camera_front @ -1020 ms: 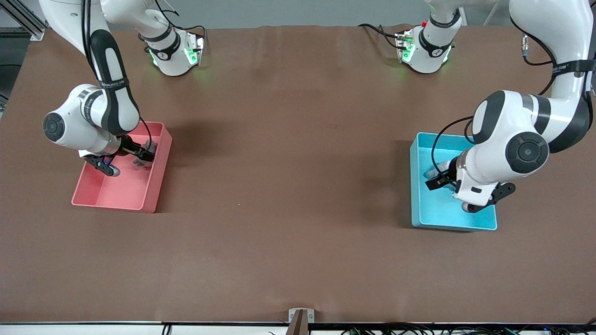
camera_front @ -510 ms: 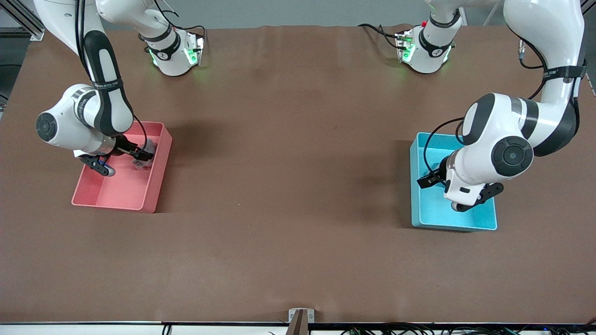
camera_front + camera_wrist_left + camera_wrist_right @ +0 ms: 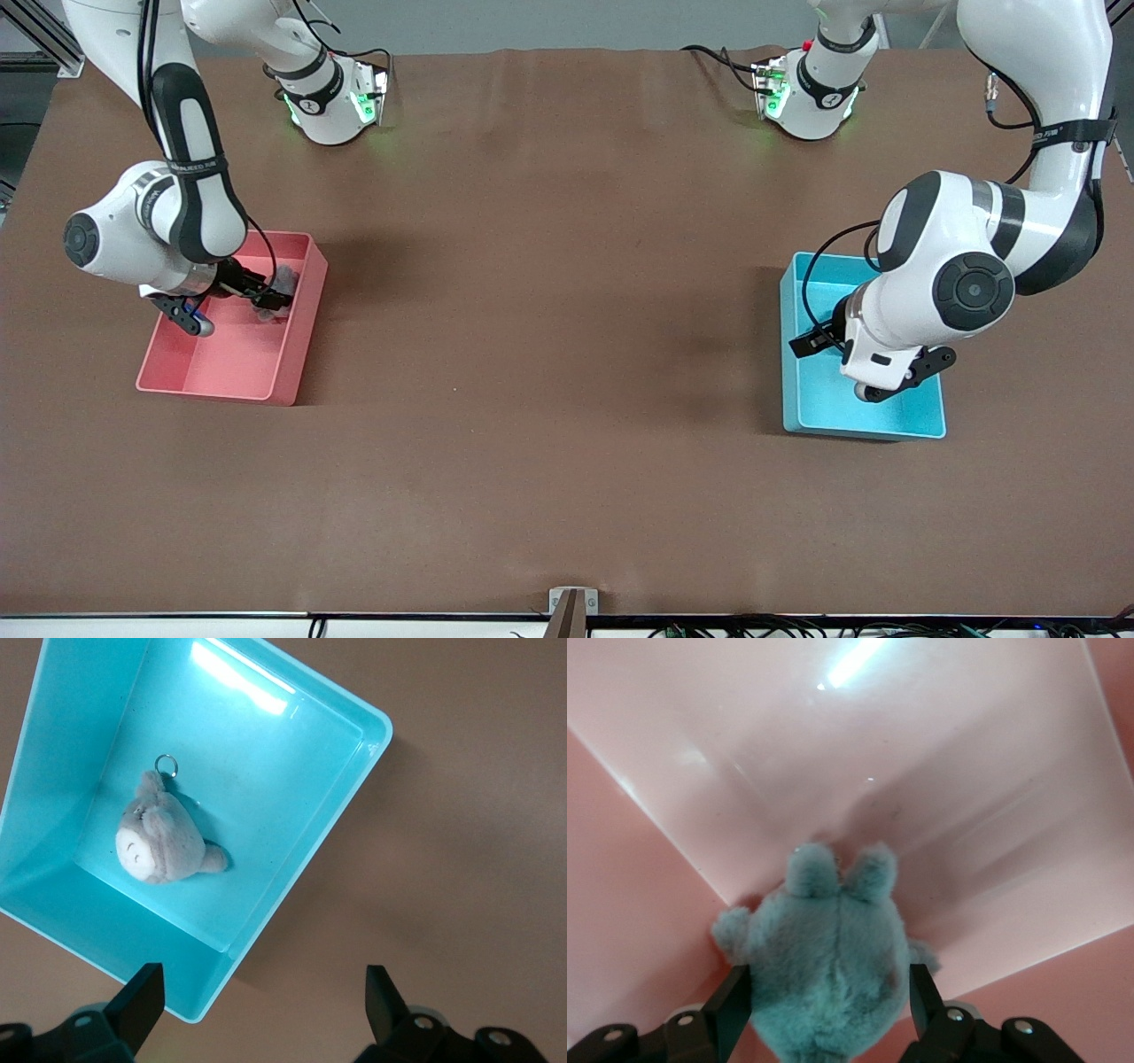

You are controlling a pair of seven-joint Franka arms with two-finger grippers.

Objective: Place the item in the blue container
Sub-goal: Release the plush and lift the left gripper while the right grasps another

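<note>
**Inspector:** Brown table (image 3: 549,354), two low bins well apart on it: a pink bin (image 3: 279,372) toward the right arm's end, the blue container (image 3: 802,416) toward the left arm's end. What changed over the last second?

**Assistant:** The left gripper (image 3: 261,1010) is still above the blue container. Its jaws stand fully apart and hold nothing. A small grey plush toy (image 3: 164,833) with a key ring lies on the container floor, clear of the fingers.

**Inspector:** So that toy is delivered. The other arm?

**Assistant:** The right gripper (image 3: 828,1005) is low inside the pink bin, jaws partly closed on either side of a blue-green plush toy (image 3: 828,966), gripping its body. It has shifted only slightly.

**Inspector:** My judgement: one toy in place; this second one is gripped, still to be lifted.
</note>
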